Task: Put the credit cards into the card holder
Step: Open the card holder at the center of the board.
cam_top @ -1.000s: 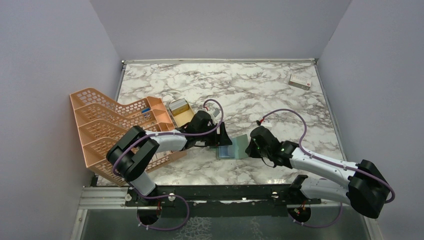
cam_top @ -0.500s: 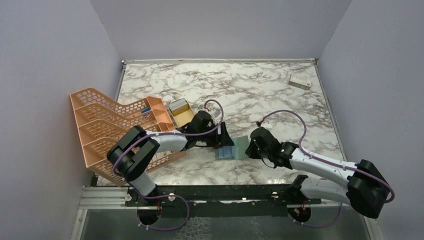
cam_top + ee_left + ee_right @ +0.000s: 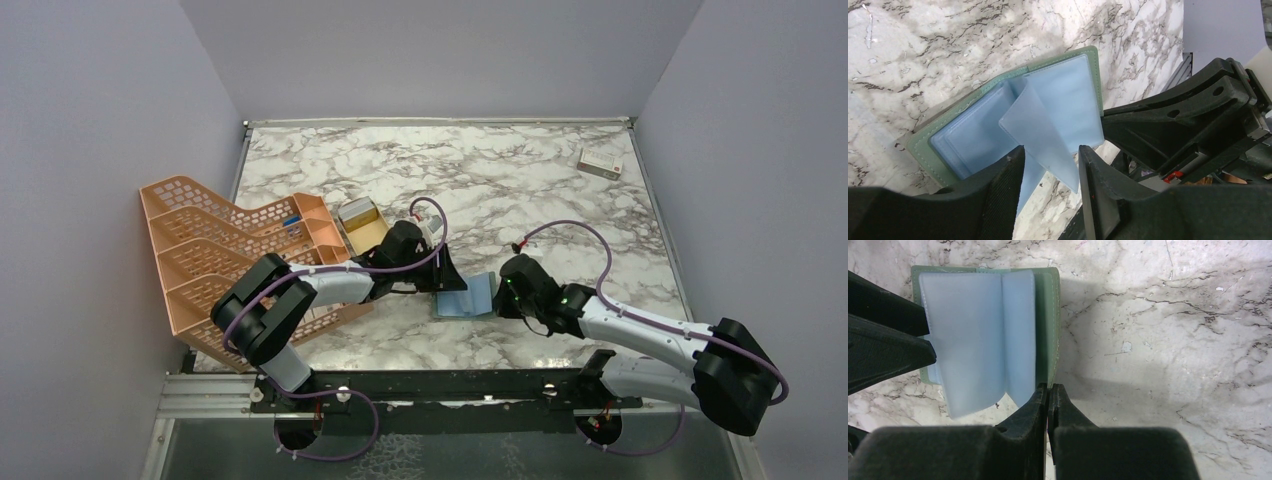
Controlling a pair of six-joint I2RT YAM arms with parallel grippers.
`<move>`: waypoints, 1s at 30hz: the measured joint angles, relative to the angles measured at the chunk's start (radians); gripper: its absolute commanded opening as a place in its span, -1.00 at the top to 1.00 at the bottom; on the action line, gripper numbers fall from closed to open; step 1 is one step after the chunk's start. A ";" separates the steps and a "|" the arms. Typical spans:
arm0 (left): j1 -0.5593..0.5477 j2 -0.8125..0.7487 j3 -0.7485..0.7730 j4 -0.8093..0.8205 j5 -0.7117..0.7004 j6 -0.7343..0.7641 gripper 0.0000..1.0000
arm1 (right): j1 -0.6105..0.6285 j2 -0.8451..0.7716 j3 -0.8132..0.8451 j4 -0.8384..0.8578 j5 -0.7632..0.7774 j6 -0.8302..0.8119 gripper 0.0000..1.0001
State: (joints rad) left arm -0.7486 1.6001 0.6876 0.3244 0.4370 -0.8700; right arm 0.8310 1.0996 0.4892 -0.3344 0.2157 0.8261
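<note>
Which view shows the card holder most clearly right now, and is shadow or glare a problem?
Left wrist: card holder sharp, evenly lit, no glare. Right wrist: sharp too, soft shadow on the table to its right. Top external: in focus, but small between left gripper and right gripper.

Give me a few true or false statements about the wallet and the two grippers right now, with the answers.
1. The card holder lies open on the marble table. True.
2. The right gripper is spread wide. False: its fingers are closed on the holder's green edge.
3. A pale blue inner leaf stands between the fingers of the left gripper. True.
4. A tan-orange card sticks out of the holder. False: no card shows in it.
</note>
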 measured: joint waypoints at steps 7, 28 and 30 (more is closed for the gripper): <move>-0.003 0.011 0.000 0.008 0.001 0.000 0.19 | 0.000 0.000 0.001 -0.005 -0.002 0.002 0.56; -0.006 0.034 -0.006 -0.011 -0.002 0.026 0.30 | 0.000 -0.032 0.150 -0.106 -0.085 -0.021 0.57; -0.006 0.034 -0.006 -0.012 -0.003 0.029 0.30 | 0.000 -0.033 0.159 -0.104 -0.102 -0.020 0.50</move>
State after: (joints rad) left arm -0.7544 1.6337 0.6811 0.3122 0.4335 -0.8413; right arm 0.8314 1.0668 0.6487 -0.4381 0.1135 0.8059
